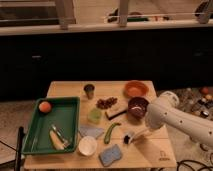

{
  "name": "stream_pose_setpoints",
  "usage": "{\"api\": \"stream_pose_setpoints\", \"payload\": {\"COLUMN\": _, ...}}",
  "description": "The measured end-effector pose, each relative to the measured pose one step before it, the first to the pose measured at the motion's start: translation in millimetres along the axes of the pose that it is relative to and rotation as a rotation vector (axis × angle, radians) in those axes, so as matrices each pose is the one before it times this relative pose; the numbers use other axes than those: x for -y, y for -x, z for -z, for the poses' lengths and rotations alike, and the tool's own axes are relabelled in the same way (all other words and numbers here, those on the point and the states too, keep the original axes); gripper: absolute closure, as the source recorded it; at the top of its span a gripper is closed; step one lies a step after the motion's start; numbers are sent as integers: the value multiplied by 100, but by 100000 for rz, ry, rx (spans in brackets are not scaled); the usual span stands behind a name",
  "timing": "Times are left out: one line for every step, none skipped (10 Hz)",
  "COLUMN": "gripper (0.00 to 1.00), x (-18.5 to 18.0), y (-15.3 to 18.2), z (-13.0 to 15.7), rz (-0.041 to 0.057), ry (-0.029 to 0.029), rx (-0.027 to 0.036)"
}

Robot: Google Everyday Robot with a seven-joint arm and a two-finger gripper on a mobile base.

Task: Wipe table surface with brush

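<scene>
**A:** In the camera view, where is the gripper?

**B:** The gripper (144, 131) sits at the end of the white arm (167, 117), which reaches in from the right, low over the front right part of the bench (150, 150). It meets the upper end of the brush (131, 136). I cannot tell whether it is clamped on the handle or loose around it.

**A:** And the brush itself?

**B:** It is slanted, with the dark head down and to the left, on or just above the pale wood. The head is just beside the green vegetable (110, 132), and the bare corner with the logo mark (164, 157) is on its other side.

**A:** So how should the wiping be done?

**B:** In my judgement, with light, even pressure and the head flat on the wood. Short strokes toward the bare front right corner look safest. The blue sponge (111, 155) lies near the front edge and the dark red bowl (137, 106) is just behind the arm, so a wide sweep could shove either one. A steady handle angle should put the bristles on the bench, not the handle.
</scene>
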Motion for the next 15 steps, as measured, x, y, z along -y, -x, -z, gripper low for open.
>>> {"api": "stream_pose_setpoints", "payload": {"gripper": 100, "x": -534, "y": 478, "z": 180, "rz": 1908, "ry": 222, "rx": 768}}
{"api": "stream_pose_setpoints", "payload": {"gripper": 100, "x": -719, "y": 188, "z": 180, "rz": 1741, "ry": 638, "rx": 244}}
{"api": "stream_pose_setpoints", "payload": {"gripper": 100, "x": -475, "y": 25, "z": 148, "rz": 1269, "ry": 1212, "rx": -226}}
{"api": "stream_pose_setpoints", "payload": {"gripper": 100, "x": -463, "y": -98, "z": 110, "rz": 1021, "ry": 1230, "rx": -366}}
{"api": "stream_pose_setpoints", "payload": {"gripper": 100, "x": -411, "y": -303, "z": 159, "rz": 627, "ry": 670, "rx": -721}}
{"api": "stream_pose_setpoints", "payload": {"gripper": 100, "x": -366, "y": -307, "z": 232, "rz": 491, "ry": 158, "rx": -800}}
{"api": "stream_pose_setpoints", "payload": {"gripper": 100, "x": -146, "y": -116, "z": 178, "rz": 313, "ry": -22, "rx": -452}}
{"api": "stream_pose_setpoints", "payload": {"gripper": 100, "x": -104, "y": -96, "z": 160, "rz": 263, "ry": -42, "rx": -394}}
{"api": "stream_pose_setpoints", "payload": {"gripper": 100, "x": 19, "y": -73, "z": 307, "rz": 510, "ry": -819, "rx": -647}}
{"api": "stream_pose_setpoints", "payload": {"gripper": 100, "x": 118, "y": -10, "z": 208, "rz": 432, "ry": -580, "rx": -381}}
{"api": "stream_pose_setpoints", "payload": {"gripper": 100, "x": 100, "y": 7, "z": 147, "rz": 297, "ry": -440, "rx": -209}}
{"api": "stream_pose_setpoints", "payload": {"gripper": 100, "x": 163, "y": 51, "z": 142, "rz": 461, "ry": -569, "rx": -202}}
{"api": "stream_pose_setpoints", "payload": {"gripper": 100, "x": 91, "y": -2, "z": 112, "rz": 243, "ry": -419, "rx": -192}}
{"api": "stream_pose_setpoints", "payload": {"gripper": 100, "x": 71, "y": -27, "z": 149, "rz": 301, "ry": -517, "rx": -325}}
{"api": "stream_pose_setpoints", "payload": {"gripper": 100, "x": 83, "y": 17, "z": 44, "rz": 152, "ry": -245, "rx": -79}}
